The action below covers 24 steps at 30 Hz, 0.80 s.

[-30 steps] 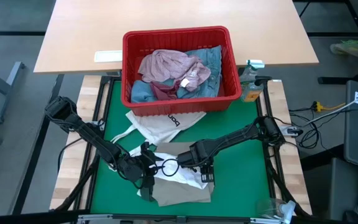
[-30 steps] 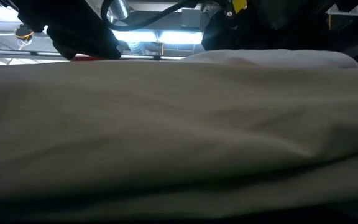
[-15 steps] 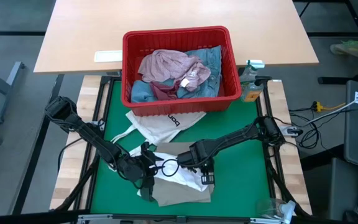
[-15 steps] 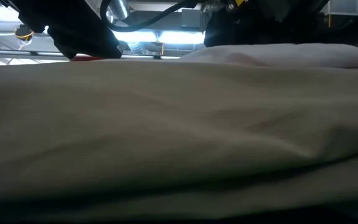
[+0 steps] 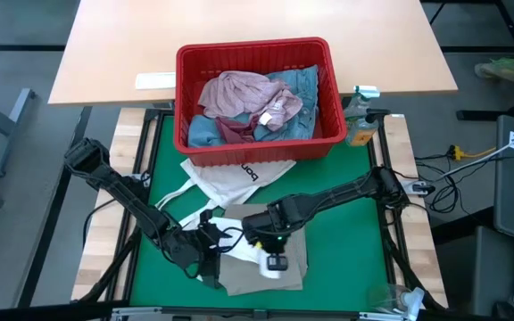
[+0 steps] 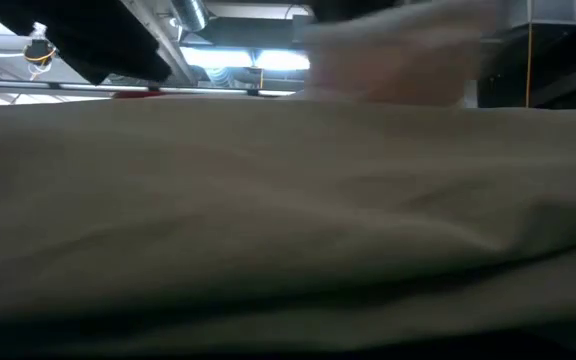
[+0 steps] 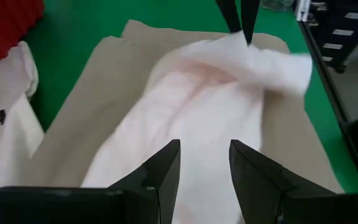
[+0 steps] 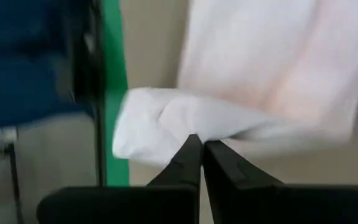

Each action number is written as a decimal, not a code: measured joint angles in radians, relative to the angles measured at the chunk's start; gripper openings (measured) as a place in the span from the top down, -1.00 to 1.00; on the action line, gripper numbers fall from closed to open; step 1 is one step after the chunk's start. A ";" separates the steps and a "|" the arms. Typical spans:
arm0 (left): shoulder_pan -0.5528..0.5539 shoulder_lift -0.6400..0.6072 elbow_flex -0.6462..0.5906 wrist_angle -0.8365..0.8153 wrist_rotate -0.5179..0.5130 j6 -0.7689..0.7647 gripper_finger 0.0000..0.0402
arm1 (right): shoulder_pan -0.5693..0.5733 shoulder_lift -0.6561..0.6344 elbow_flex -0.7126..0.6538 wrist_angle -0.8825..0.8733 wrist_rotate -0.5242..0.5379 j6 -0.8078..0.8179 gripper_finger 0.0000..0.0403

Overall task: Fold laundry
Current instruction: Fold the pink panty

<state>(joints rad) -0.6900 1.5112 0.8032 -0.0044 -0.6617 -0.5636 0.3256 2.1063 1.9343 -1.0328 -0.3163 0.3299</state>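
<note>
Right wrist view: white garment (image 8: 253, 81) pinched in right pincer (image 8: 199, 149).

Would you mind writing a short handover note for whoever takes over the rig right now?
Right gripper: shut on the pale pink-white garment, pinching its bunched end.
Left gripper: open, low over the same garment, holding nothing.
Things: that garment lies on the beige trousers at the near edge of the green mat; white tote bag beside them; mottled pink top and denim jeans in the red basket.
Done: the trousers look folded.
Left: fold the gripped garment, then the basket's contents.
</note>
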 joint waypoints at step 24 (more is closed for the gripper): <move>-0.100 -0.001 0.000 0.018 -0.005 -0.009 0.34 | -0.090 0.010 0.000 0.229 0.248 0.111 0.94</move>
<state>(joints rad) -0.7904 1.5106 0.8032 0.0132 -0.6665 -0.5723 0.2353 2.1159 1.9344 -0.8036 -0.0687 0.4407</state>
